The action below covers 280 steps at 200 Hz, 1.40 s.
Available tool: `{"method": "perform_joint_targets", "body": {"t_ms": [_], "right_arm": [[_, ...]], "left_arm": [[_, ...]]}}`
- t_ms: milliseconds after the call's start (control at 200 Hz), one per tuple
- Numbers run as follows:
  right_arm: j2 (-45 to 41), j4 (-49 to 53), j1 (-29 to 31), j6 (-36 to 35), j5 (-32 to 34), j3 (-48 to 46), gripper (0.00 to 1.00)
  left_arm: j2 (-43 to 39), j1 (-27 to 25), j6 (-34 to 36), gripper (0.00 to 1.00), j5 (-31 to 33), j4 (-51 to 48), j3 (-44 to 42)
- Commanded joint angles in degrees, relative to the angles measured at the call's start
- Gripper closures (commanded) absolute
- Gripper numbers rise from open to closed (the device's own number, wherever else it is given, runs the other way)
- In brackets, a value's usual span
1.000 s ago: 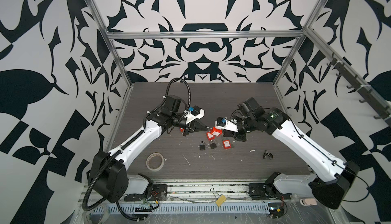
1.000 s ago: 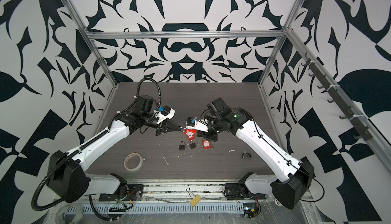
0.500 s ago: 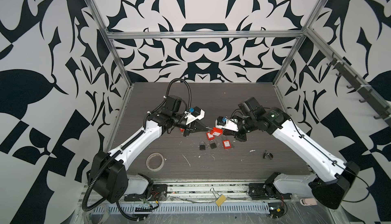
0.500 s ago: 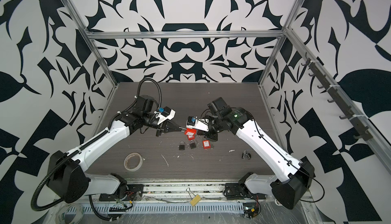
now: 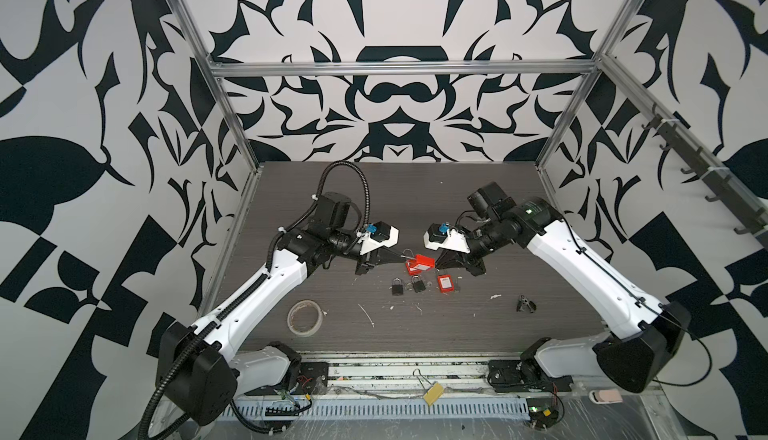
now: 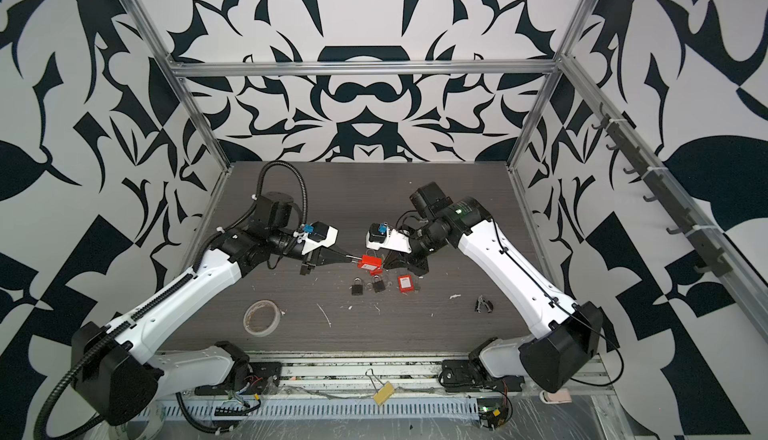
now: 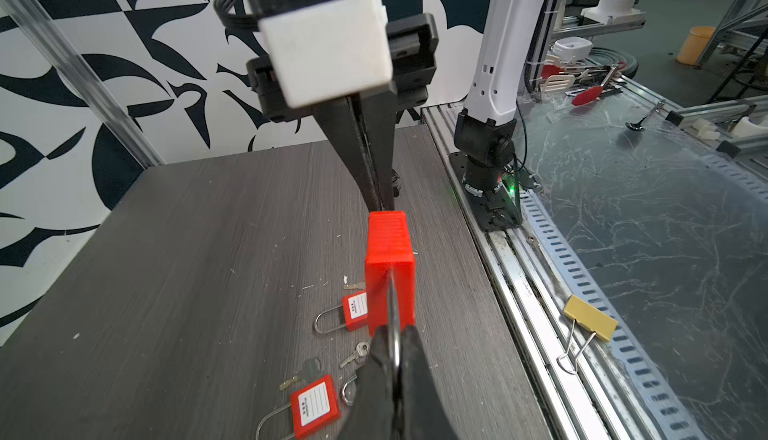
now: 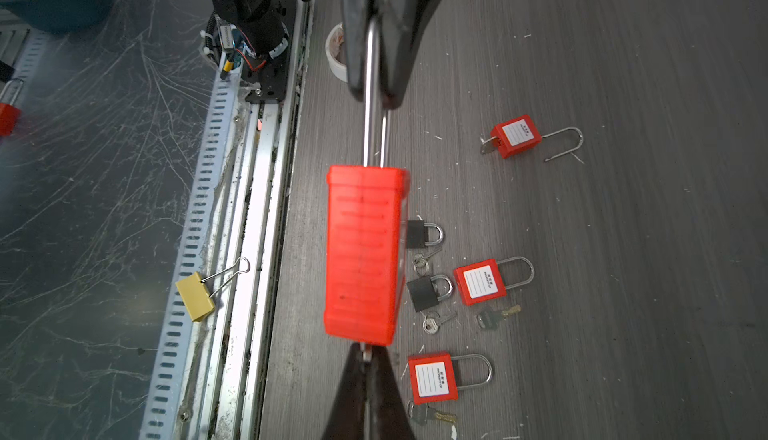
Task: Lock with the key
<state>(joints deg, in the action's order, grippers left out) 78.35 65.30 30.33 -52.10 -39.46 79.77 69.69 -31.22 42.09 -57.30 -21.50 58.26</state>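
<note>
**Top views.** Red padlock [image 5: 419, 262]: held clear of the table [image 5: 415, 193], spanning the gap between left gripper [image 5: 395, 256] and right gripper [image 5: 441, 262], one at each end. Spare padlocks [image 5: 444, 283] lie below the grippers.

**Left wrist view.** Left gripper [image 7: 395, 350]: clamped tight on the shackle [image 7: 392, 313]. The padlock body sits straight ahead of its fingertips, and the right gripper [image 7: 380, 205] meets the far end.

**Right wrist view.** Right gripper [image 8: 365, 355]: pinched fully closed on the key [image 8: 365, 352], only a sliver visible, at the padlock's base directly ahead of its tips. It cannot be told whether the shackle is seated.

**Step, as judged.** Key gripped at the keyway; turning not yet evident.

**Next move, as judged.** Roll the right wrist about the key's axis while the left gripper braces the shackle, keeping both in line so the thin key does not slip.
</note>
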Motion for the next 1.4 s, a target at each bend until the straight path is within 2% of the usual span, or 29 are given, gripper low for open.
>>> {"method": "perform_joint_targets", "body": {"t_ms": [0,260,330,395,490,635,795,915,1160,1395], "right_arm": [[0.0,11.9,-1.5,-1.7,3.0,0.4,1.0],[0.6,11.7,-1.7,-1.6,3.1,0.5,1.0],[-0.7,8.6,-1.7,-1.2,7.6,-1.1,1.0],[-3.2,1.8,-0.9,1.9,13.8,-4.3,1.0],[-6.5,-3.3,0.1,2.2,16.0,-8.3,1.0],[-9.9,-8.3,2.2,3.0,23.9,-11.7,1.0],[-10.9,-7.7,2.3,3.6,21.4,-11.9,1.0],[-10.3,-7.8,2.3,8.0,19.3,-12.1,1.0],[-13.8,-17.2,2.3,21.1,21.4,-18.5,1.0],[-15.7,-23.8,2.3,31.4,24.0,-23.8,1.0]], "left_arm": [[-3.0,1.0,3.5,1.0,-0.2,1.7,-0.6],[-2.2,1.0,4.3,1.0,-0.2,1.5,-0.9],[-0.5,1.1,1.2,1.0,-0.5,1.1,0.4],[1.7,1.1,0.7,1.0,-0.5,-3.7,3.2],[4.4,1.3,-0.4,1.0,-2.1,-6.6,5.0],[7.0,2.1,-3.1,1.0,-4.7,-8.0,6.1],[7.6,2.2,-2.8,1.0,-4.6,-7.9,6.1],[9.2,2.4,-0.1,1.0,-0.6,-13.9,8.9],[19.3,2.6,8.0,1.0,10.9,-36.2,21.4],[30.2,2.5,8.0,1.0,19.8,-46.6,30.3]]}}
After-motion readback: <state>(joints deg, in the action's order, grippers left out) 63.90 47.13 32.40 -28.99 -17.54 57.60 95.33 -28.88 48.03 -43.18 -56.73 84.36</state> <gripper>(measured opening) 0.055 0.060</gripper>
